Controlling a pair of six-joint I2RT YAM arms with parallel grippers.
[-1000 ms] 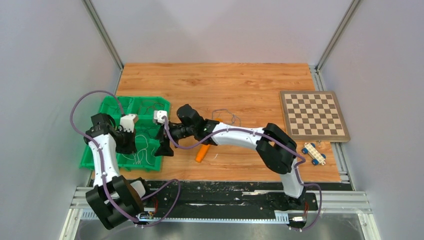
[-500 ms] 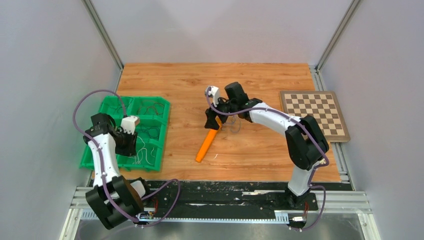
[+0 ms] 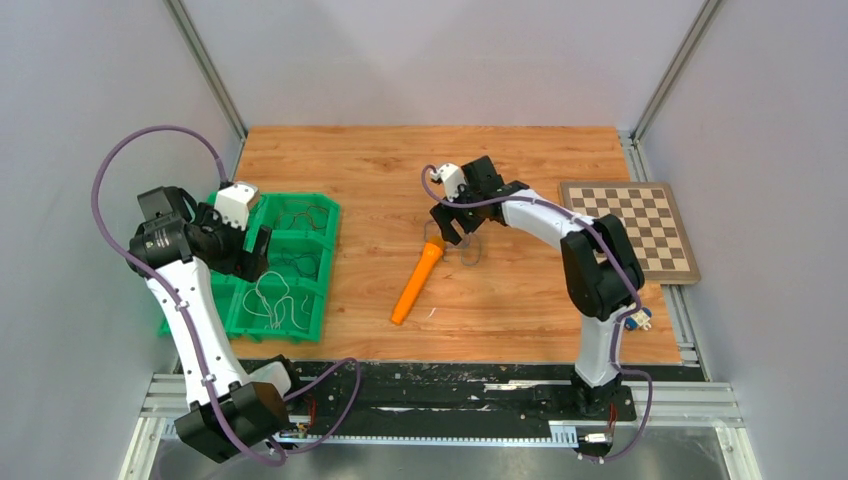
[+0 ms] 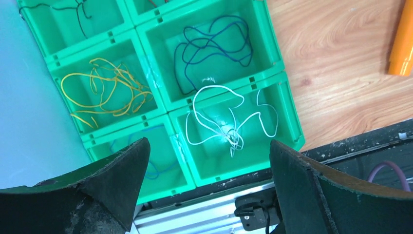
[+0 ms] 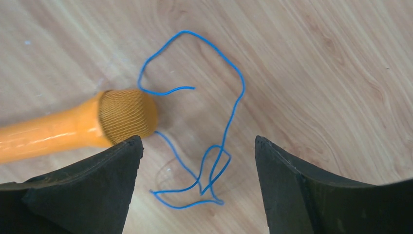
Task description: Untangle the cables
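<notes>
Raised off the tray [image 4: 168, 109], my left gripper [image 4: 207, 146] gapes empty, white cable [image 4: 214, 88] sorted into its near-right corner; my right gripper [image 5: 197, 141] hovers spread over the blue cable [image 5: 242, 90].

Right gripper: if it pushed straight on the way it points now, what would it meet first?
Probably the blue cable, which lies loose on the wooden table between the right gripper's open fingers. The orange marker's tip sits just beside that line; height above the table is unclear.
</notes>
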